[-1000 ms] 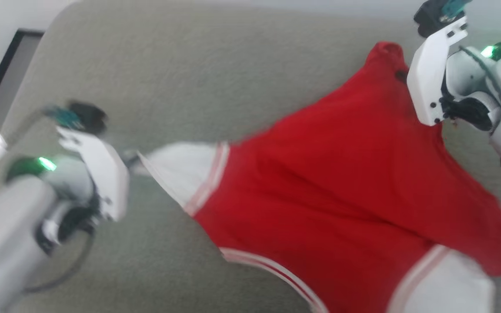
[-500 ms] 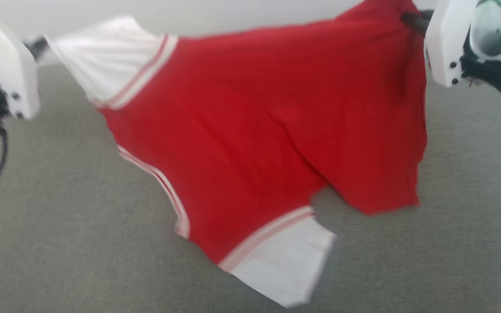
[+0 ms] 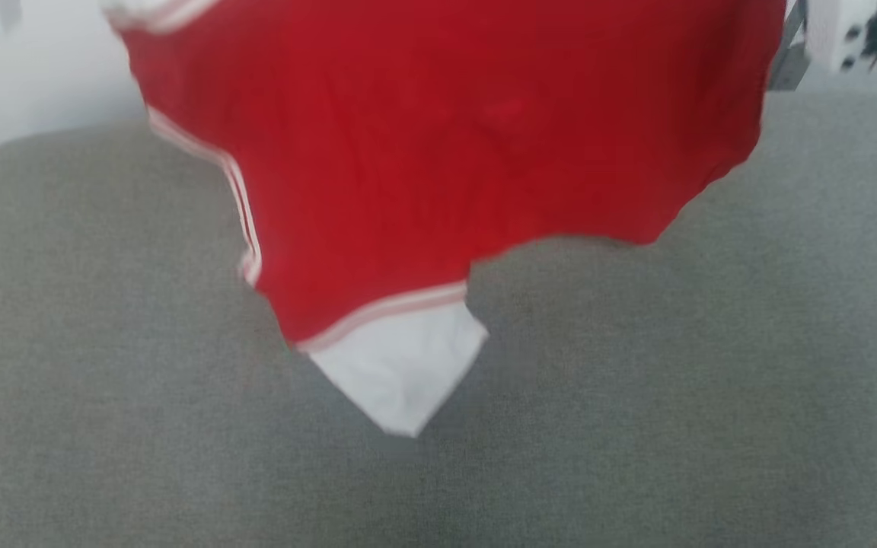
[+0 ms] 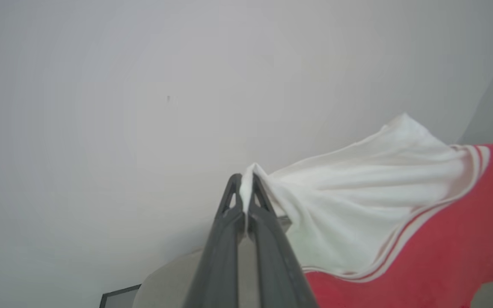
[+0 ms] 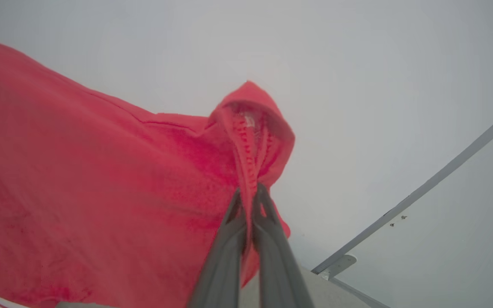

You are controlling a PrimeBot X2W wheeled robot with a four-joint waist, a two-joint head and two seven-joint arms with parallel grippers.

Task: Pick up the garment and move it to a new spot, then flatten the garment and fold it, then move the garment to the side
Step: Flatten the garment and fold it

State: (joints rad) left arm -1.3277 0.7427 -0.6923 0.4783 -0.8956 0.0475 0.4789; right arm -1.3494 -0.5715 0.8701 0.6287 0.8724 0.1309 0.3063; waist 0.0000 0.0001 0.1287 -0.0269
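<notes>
Above the grey cloth-covered counter [image 3: 674, 396], the garment [image 3: 438, 137] is held aloft, stretched between both arms. Its lower white sleeve [image 3: 400, 365] hangs as the lowest point, and whether the tip touches the cloth cannot be told through the blur. The left pincer [image 4: 245, 188] is seen fully closed on the very edge of the other white sleeve [image 4: 357, 192], with only a sliver of fabric pinched at the fingertips. The right pincer [image 5: 250, 194] is likewise closed, on a bunched fold of red cloth that rises in a hood-like peak above the tips.

The likeliest failure is judged to be a slip at the left: so thin a bite could be pulled free if the cloth is drawn tauter or swung. Because one sleeve and one red corner are held, the garment hangs askew. If it is lowered as it hangs, the dangling sleeve could be trapped underneath and creases pressed in, which would make flattening harder.

No brand, label or lettering can be read. The side turned to the head camera appears plain red, and the picture is blurred.
</notes>
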